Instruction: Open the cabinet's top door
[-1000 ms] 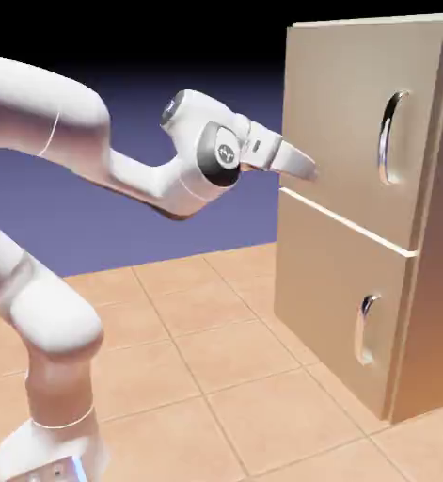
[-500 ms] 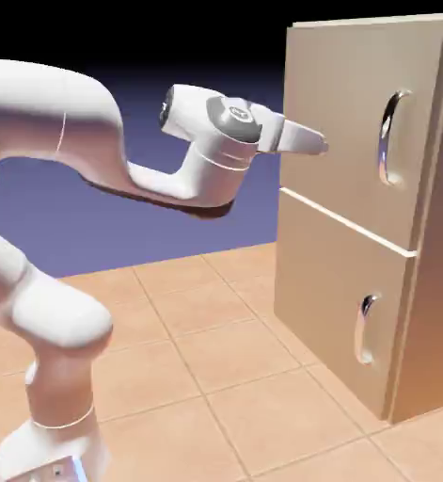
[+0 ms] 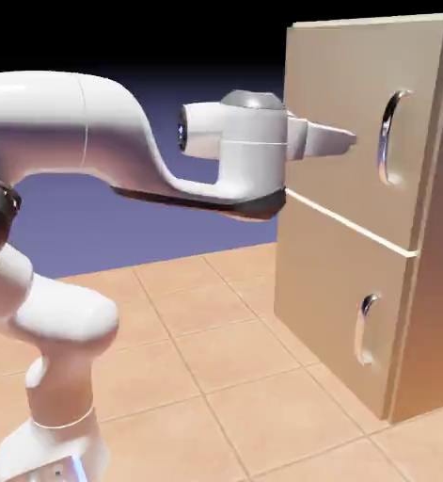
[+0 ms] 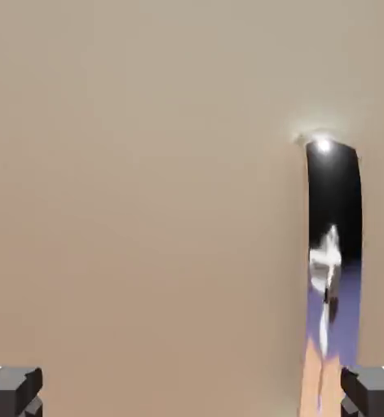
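Note:
The light-tan cabinet (image 3: 434,282) stands at the right of the exterior view, both doors flat against its front. The top door (image 3: 338,85) carries a long curved silver handle (image 3: 388,138) over an oval recess. My gripper (image 3: 345,141) points level at this door, just left of the handle and near its height. In the hand view the door's wood (image 4: 146,204) fills the picture, and the mirror-like handle (image 4: 333,269) runs vertically beside the right fingertip (image 4: 372,392). The left fingertip (image 4: 11,392) sits far off, so the gripper (image 4: 192,395) is open with nothing in it.
Below the top door is the shorter bottom door (image 3: 328,292) with its small silver handle (image 3: 365,329). A pale seam (image 3: 347,224) divides the two. The orange tiled floor (image 3: 225,377) spreads in front of the cabinet, and the arm's base (image 3: 46,442) stands at lower left.
The arm has stretched rightward toward the top door, the wrist has turned, and the gripper has risen slightly and closed in on the long handle. The doors have not moved.

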